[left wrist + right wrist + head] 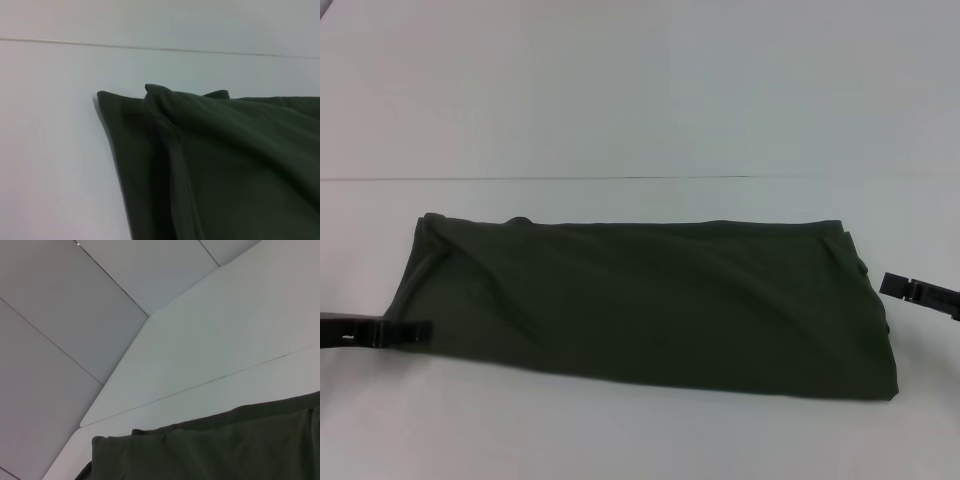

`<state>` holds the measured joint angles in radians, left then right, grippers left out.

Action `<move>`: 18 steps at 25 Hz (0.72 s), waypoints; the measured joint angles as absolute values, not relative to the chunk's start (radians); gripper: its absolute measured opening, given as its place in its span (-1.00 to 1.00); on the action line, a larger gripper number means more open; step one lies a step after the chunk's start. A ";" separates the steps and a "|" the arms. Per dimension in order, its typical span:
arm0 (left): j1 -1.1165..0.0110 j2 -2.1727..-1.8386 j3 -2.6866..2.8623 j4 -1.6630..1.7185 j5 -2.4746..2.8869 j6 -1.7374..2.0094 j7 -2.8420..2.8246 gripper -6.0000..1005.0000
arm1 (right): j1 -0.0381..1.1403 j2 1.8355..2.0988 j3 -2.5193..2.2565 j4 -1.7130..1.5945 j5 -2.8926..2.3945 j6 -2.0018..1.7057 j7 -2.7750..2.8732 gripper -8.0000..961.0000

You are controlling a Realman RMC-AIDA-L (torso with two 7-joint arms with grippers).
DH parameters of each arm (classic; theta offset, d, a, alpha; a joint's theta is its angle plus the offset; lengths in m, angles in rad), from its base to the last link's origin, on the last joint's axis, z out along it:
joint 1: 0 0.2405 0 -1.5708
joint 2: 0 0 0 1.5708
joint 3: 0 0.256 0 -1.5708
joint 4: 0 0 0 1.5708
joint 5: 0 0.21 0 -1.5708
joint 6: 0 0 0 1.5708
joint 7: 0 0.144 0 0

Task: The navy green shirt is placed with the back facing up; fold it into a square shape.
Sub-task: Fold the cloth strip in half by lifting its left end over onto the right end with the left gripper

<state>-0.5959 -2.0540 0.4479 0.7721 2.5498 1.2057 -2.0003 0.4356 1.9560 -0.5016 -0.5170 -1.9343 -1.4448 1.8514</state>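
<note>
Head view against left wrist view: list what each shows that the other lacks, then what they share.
Only the head view shows the whole navy green shirt as a long folded band, plus both grippers: the left gripper at the shirt's left end near its front corner, the right gripper just off its right end. Only the left wrist view shows the bunched fold ridge close up at the shirt's left end, and no gripper. Both show the dark shirt lying on the white table and the thin seam line behind it.
</note>
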 joint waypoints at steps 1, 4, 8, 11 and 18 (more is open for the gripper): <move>-0.595 -2.056 0.448 0.779 2.554 1.206 -1.998 0.40 | 0.436 1.956 -0.502 -0.517 -1.934 -1.445 1.851 0.96; -0.591 -2.060 0.448 0.790 2.554 1.205 -1.992 0.26 | 0.436 1.956 -0.502 -0.517 -1.934 -1.445 1.852 0.96; -0.594 -2.061 0.455 0.790 2.555 1.208 -1.989 -0.04 | 0.436 1.956 -0.502 -0.517 -1.934 -1.445 1.852 0.96; -0.594 -2.061 0.463 0.789 2.559 1.207 -1.989 -0.24 | 0.436 1.956 -0.502 -0.517 -1.934 -1.445 1.852 0.96; -0.596 -2.062 0.463 0.790 2.566 1.204 -1.991 -0.61 | 0.438 1.956 -0.502 -0.517 -1.934 -1.445 1.858 0.96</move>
